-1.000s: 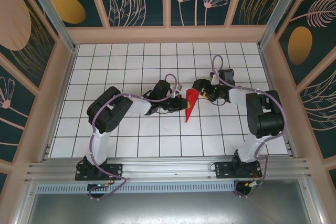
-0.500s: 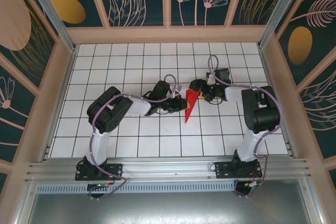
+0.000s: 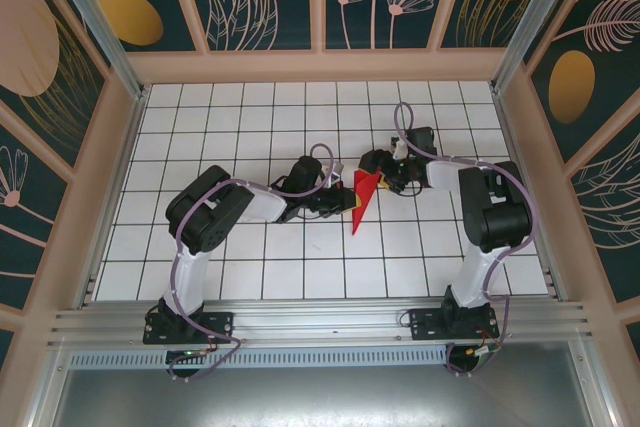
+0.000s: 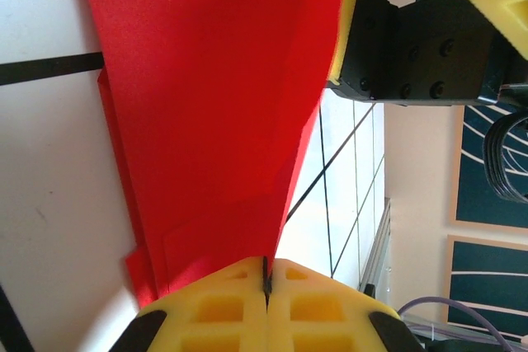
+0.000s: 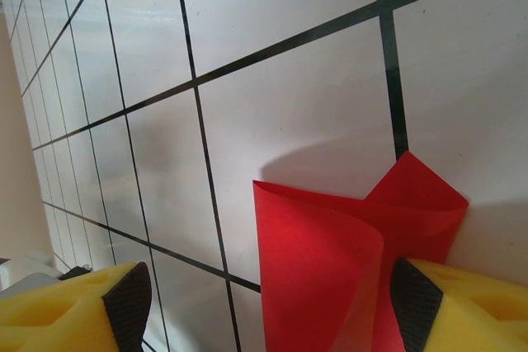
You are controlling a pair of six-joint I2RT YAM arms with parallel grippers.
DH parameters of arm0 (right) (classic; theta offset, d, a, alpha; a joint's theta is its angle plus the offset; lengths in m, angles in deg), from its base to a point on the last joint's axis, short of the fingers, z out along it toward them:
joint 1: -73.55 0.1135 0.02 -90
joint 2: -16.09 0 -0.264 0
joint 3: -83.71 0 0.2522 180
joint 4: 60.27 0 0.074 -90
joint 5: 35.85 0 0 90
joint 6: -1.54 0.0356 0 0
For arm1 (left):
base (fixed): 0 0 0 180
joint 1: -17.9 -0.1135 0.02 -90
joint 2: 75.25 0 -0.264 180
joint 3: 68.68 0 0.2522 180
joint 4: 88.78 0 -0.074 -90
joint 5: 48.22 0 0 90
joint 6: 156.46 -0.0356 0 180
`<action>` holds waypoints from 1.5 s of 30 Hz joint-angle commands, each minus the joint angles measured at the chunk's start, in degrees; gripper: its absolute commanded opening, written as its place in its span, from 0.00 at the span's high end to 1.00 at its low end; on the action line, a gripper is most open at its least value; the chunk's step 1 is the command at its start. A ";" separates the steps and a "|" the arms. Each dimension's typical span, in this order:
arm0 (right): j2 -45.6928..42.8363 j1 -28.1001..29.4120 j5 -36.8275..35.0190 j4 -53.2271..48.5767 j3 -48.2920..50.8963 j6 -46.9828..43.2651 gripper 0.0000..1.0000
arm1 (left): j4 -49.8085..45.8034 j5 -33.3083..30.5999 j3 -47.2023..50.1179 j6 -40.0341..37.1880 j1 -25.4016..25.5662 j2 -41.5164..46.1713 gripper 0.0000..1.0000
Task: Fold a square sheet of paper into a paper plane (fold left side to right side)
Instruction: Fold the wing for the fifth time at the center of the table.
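— Where is the paper plane (image 3: pixel 363 199) seen?
— Just right of centre in the top view, on the white grid table (image 3: pixel 250 257). It is a narrow, plain, bright red wedge, pointed toward the bottom of the frame.
— How is it held?
— Its edge is pinched in the closed left gripper (image 4: pixel 266 282). The right gripper (image 5: pixel 268 311) is spread wide, and a curled red flap stands between its yellow pads (image 5: pixel 470 307).

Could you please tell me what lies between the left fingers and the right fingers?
The paper plane lies between them in the top view, the left fingers shut on it, the right fingers open.
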 commanded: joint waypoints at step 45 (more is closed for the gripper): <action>-4.40 1.58 2.02 5.55 3.33 0.09 0.64 | -2.48 -2.97 0.96 0.92 0.42 -5.01 1.00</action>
